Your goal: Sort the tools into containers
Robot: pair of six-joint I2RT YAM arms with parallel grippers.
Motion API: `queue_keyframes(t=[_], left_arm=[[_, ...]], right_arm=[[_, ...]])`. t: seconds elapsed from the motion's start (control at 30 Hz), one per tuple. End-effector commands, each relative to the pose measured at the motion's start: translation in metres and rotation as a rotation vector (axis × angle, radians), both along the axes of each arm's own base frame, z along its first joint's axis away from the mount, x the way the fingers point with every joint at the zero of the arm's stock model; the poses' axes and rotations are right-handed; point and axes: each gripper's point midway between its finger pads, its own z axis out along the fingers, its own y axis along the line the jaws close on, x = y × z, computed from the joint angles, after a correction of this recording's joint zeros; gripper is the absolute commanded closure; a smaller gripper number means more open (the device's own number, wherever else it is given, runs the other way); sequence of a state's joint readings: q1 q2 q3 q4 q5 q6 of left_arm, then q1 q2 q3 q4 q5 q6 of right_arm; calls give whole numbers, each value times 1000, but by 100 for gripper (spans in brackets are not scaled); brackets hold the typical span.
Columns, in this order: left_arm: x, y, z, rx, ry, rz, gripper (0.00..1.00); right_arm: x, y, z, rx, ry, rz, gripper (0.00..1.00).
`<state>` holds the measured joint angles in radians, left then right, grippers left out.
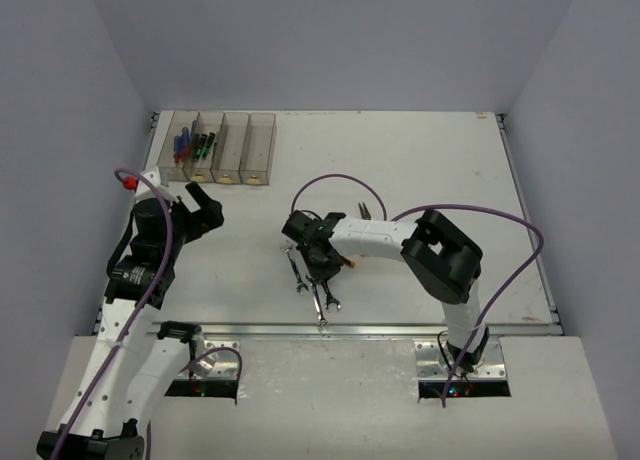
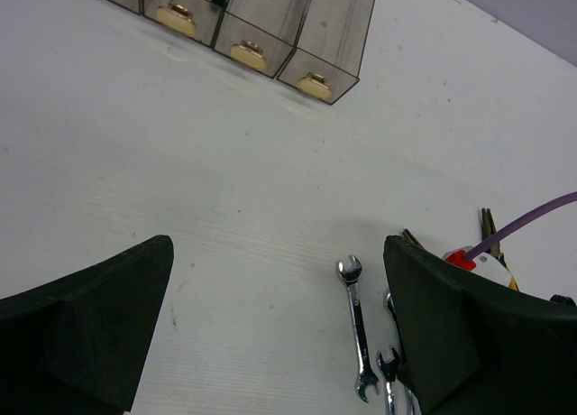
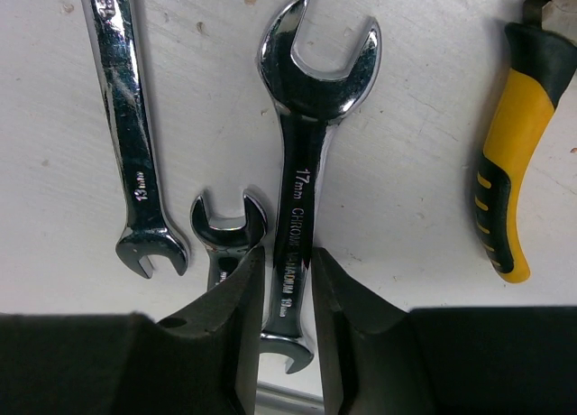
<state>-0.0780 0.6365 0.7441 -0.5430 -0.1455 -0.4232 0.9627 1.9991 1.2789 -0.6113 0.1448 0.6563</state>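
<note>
The four joined smoky bins (image 1: 228,146) stand at the far left, with blue screwdrivers (image 1: 182,142) and green/black screwdrivers (image 1: 203,143) in the two left ones. The bins' labelled ends show in the left wrist view (image 2: 270,27). My right gripper (image 1: 318,262) (image 3: 287,263) is low over the table centre, its fingers closed on the shaft of a silver 17mm wrench (image 3: 308,135) that lies on the table. A 13mm wrench (image 3: 126,117), a smaller wrench (image 3: 227,235) and yellow-and-black pliers (image 3: 514,162) lie beside it. My left gripper (image 1: 205,206) (image 2: 279,262) is open and empty.
A wrench (image 2: 359,329) and a second pair of pliers (image 2: 491,230) lie on the white table ahead of the left gripper. More wrenches (image 1: 322,300) lie near the metal rail (image 1: 400,329) at the table's front edge. Purple cables loop over the right arm.
</note>
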Motion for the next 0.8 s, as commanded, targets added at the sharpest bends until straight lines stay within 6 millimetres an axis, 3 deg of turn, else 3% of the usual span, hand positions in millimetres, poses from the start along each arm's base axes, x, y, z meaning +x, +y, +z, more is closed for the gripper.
queue_keyframes(t=[0.0,0.07,0.17,0.53,0.77], left_arm=[[4,-3,10,3,-43,-16,0],[4,-3,9,3,-43,-17,0],[4,-4,12,1,-50,-23,0],[5,-19,12,-15,-58,-101,0],[5,-19,14,-24,-56,-97,0]], right_arm=[[0,-16,-33,-84,13,-31,75],[3,-18,-33,-101,10,-31,80],[3,-22,-34,-126,19,-30,100],[22,-15,13,-29,-47,-45,100],[23,-14,29,6,-66,-36,100]])
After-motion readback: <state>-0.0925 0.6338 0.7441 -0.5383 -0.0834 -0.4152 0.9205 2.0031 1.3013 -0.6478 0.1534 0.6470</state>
